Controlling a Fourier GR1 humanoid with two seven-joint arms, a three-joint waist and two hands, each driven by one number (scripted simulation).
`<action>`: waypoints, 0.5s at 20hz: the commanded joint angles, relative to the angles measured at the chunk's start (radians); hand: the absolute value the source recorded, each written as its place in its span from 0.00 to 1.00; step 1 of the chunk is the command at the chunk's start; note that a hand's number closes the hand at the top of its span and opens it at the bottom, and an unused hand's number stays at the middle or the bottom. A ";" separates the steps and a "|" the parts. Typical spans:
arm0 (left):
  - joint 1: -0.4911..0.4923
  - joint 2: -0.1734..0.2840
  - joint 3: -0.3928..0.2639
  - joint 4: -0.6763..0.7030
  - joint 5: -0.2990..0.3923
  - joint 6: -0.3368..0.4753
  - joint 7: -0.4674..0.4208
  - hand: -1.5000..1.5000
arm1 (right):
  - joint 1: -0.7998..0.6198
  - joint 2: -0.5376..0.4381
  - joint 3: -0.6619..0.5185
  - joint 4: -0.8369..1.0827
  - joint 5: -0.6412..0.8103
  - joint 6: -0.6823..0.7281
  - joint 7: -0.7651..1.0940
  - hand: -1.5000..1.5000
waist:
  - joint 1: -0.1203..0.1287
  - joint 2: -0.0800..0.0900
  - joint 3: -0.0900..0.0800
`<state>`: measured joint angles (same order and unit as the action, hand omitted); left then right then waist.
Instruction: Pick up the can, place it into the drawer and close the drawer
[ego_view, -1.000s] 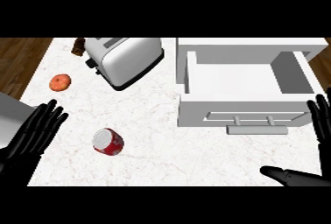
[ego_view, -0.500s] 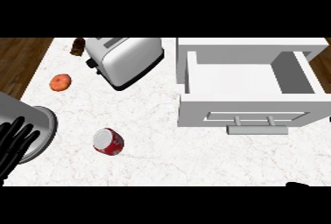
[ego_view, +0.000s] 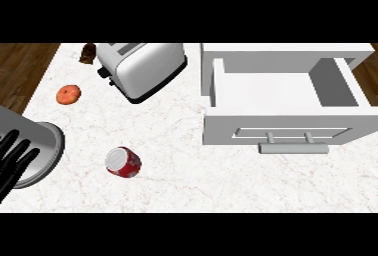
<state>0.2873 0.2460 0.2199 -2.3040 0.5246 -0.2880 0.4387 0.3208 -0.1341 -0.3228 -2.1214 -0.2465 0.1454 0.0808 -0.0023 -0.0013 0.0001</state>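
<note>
At the counter's left edge, our left hand (ego_view: 15, 157) hangs, fingers straight and slightly spread, the red can (ego_view: 122, 162) just to its right, upright.

A home kitchen. A white marble-patterned table (ego_view: 221, 185) fills most of the frame, with dark wooden flooring (ego_view: 22, 65) showing at the upper left. A shiny silver two-slot toaster (ego_view: 140, 67) stands at the upper middle, and an open white drawer with a grey bar handle (ego_view: 284, 95) sits at the right.
</note>
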 joint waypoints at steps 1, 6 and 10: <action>-0.007 -0.025 0.009 0.007 0.083 0.031 0.059 0.00 | 0.056 -0.021 -0.071 0.038 -0.061 0.082 -0.048 0.00 | -0.002 0.000 0.000; -0.086 -0.024 0.021 0.035 0.113 0.078 0.124 0.00 | 0.123 -0.003 -0.121 0.013 -0.078 0.148 -0.075 0.00 | -0.004 0.000 0.000; -0.063 -0.105 -0.081 0.042 0.028 0.090 0.116 0.00 | 0.142 0.007 -0.148 -0.073 -0.138 0.160 -0.008 0.00 | -0.003 0.000 0.000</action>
<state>0.2023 0.2050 0.2039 -2.2453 0.5954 -0.2160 0.5502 0.4223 -0.1346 -0.4401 -2.1408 -0.3471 0.2732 0.0495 -0.0065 -0.0011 0.0003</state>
